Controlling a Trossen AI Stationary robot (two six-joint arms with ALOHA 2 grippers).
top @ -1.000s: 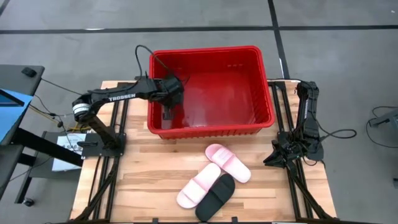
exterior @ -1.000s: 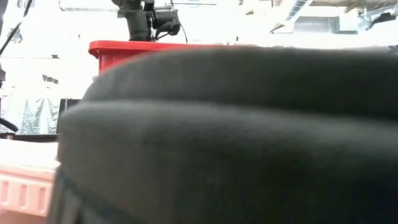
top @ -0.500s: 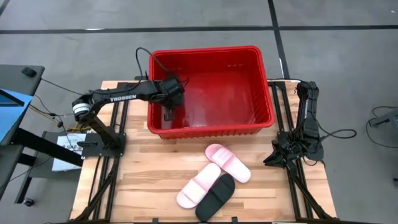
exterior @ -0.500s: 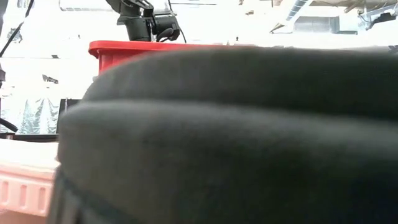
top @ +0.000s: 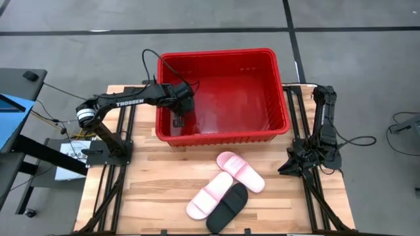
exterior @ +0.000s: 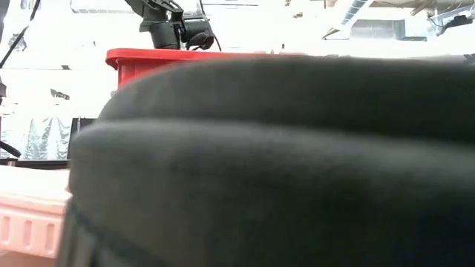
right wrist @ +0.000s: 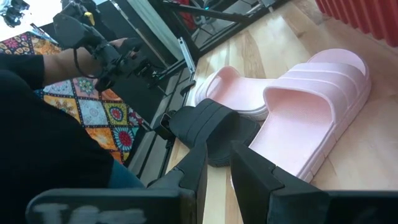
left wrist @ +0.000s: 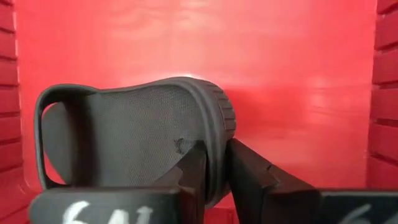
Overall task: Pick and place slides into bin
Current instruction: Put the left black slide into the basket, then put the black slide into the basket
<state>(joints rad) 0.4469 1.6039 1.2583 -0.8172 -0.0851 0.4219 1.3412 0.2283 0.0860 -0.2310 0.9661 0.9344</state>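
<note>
My left gripper (top: 178,113) reaches into the red bin (top: 223,135) near its left wall and is starting to open on a black slide (left wrist: 137,137), which also shows in the high view (top: 177,121). Two pale pink slides (top: 240,171) (top: 209,195) and a second black slide (top: 227,207) lie soles down on the wooden table in front of the bin. That black slide fills most of the low view (exterior: 260,163). My right gripper (top: 285,170) waits at the table's right side, slightly open and empty, pointing toward the slides. My left gripper pinches the black slide's heel end between its two fingers, one finger (left wrist: 193,168) on the footbed side and one on the outer side. The fingers come from above, pointing down into the bin. The slide hangs on edge below them, over the bin's floor.
The bin's tall red walls (left wrist: 385,93) stand close around the held slide. The bin's rim (exterior: 148,56) shows in the low view. Beyond the table's near edge, the right wrist view shows a person in dark clothes (right wrist: 50,143) and a patterned rug (right wrist: 93,112).
My left gripper has shifted slightly toward the table's left inside the bin, starting to open on the black slide.
</note>
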